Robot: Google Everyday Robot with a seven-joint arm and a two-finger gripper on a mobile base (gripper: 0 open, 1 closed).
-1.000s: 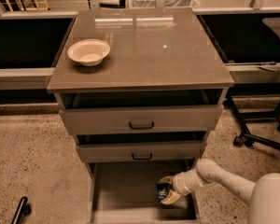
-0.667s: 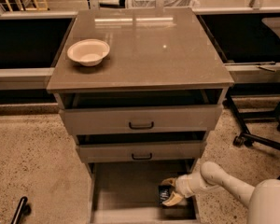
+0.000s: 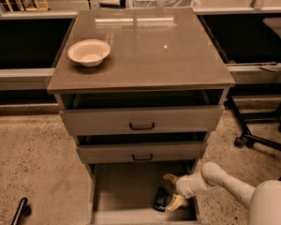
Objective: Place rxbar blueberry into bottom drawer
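Release was judged done: rxbar blueberry (image 3: 160, 198) was laid in bottom drawer (image 3: 126, 186), gripper (image 3: 173, 190) spread just right; withdrawal needed next.

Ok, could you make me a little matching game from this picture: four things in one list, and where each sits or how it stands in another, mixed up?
Things:
1. cream bowl
2. rxbar blueberry
3. tool
4. bottom drawer

Places or states:
A. lowest of three, pulled far out
B. on the cabinet top, left side
C. lying on the drawer floor, right part
D. open, reaching into the drawer from the right

Pairs: 1-B, 2-C, 3-D, 4-A.
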